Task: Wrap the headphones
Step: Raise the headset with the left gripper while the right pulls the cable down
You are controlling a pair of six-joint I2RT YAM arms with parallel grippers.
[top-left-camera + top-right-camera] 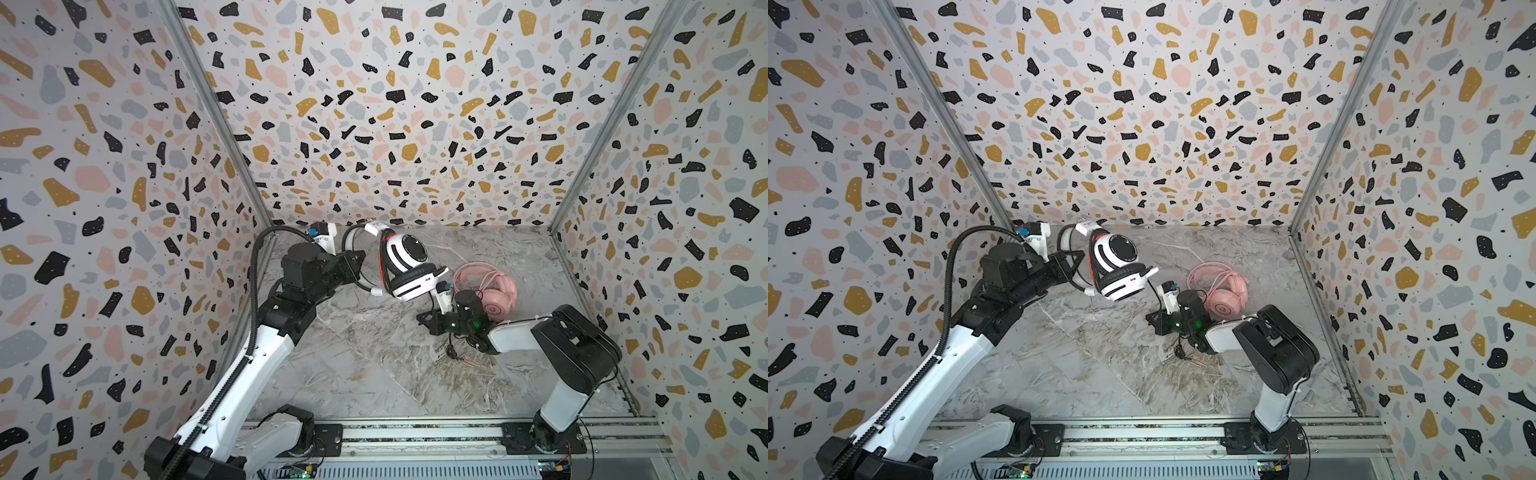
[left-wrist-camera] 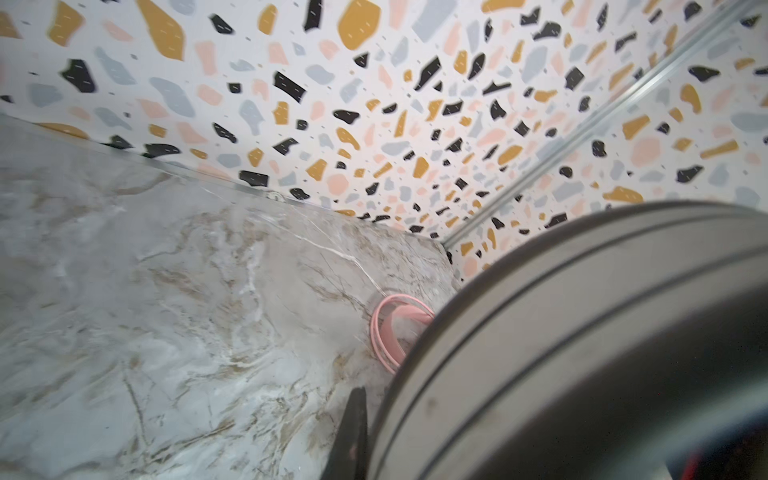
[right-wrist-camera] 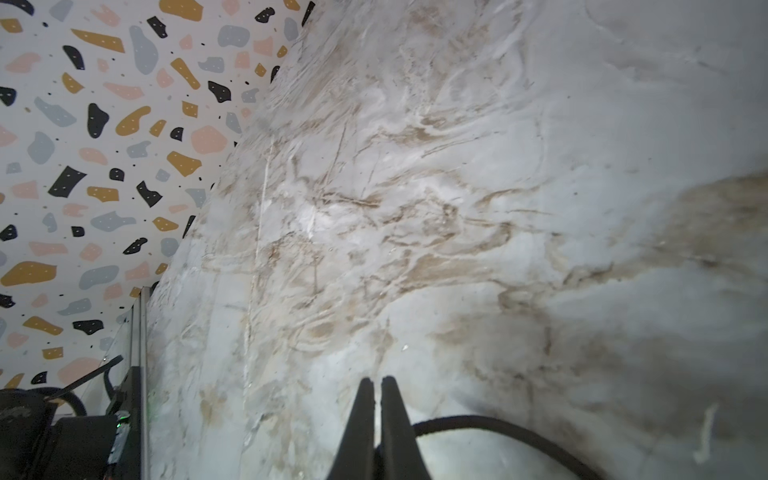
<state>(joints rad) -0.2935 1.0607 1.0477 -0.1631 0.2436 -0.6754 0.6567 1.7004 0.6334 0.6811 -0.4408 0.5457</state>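
Two headsets showing: left gripper (image 1: pixel 360 261) is clamping the white headset (image 1: pixel 405 257) by its band, holding it clear of the marble table (image 1: pixel 374 374) just left of centre, while the pink headset (image 1: pixel 494 293) is lying far right, just beyond the right gripper (image 3: pixel 377 386). Right jaws are pinching narrow, apparently on the black cable (image 3: pixel 478 420), its loose end trailing nearer on the table. White headset is reading as light and rigid, so the band is serving as the firm hold; cable is looking thin and limp, likely slipping unless nipped hard and kept taut
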